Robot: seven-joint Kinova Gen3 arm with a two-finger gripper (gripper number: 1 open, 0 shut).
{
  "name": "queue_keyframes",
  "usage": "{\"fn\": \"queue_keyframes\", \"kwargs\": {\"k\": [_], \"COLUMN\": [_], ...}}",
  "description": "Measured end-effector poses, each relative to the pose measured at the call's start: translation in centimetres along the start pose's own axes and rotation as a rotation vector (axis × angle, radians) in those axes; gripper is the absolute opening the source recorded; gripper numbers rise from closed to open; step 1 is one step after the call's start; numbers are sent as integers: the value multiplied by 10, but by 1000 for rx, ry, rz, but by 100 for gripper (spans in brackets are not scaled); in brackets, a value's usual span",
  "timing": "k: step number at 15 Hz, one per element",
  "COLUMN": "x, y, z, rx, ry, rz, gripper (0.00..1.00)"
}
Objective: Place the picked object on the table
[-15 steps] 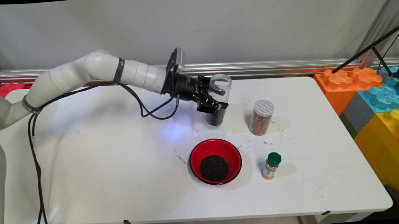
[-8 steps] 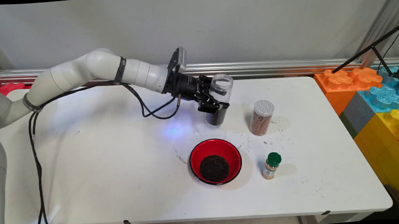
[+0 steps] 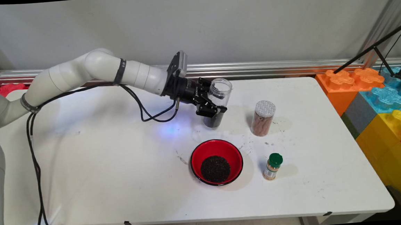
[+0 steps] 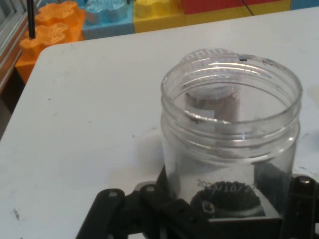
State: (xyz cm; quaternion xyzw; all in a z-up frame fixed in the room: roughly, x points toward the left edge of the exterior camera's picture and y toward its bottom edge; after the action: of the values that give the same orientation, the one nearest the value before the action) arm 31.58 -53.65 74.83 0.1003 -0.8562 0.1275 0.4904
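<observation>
**Open jar pinched low, nearly upright at the bench's far side**

Pincer [image 3: 213, 109] clamped on the clear jar [image 3: 217, 102] around its lower half, dark grains settled at the bottom. Long axis close to vertical, mouth up and tipped slightly right, toward the lidded jar [image 3: 262, 118]. Red bowl [image 3: 216, 162] of dark grains nearer the camera, directly in front of the pincer; green-capped shaker [image 3: 272, 166] beside the bowl. Against half a second earlier: jar lower, closer to the bench [image 3: 103, 167], shifted a little left.

clear jar [image 3: 218, 101], dark fill; red bowl [image 3: 215, 150], black rim; green-capped bottle [image 3: 272, 166]; white table [image 3: 96, 167]
</observation>
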Motion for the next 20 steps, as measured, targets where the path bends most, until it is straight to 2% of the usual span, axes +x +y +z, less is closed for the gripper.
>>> {"fn": "queue_keyframes", "kwargs": {"k": [12, 20], "x": [-11, -18], "y": [7, 11], "z": [12, 22], "rx": [50, 72], "ry": [2, 1], "rz": [-101, -115], "gripper": [0, 0]}}
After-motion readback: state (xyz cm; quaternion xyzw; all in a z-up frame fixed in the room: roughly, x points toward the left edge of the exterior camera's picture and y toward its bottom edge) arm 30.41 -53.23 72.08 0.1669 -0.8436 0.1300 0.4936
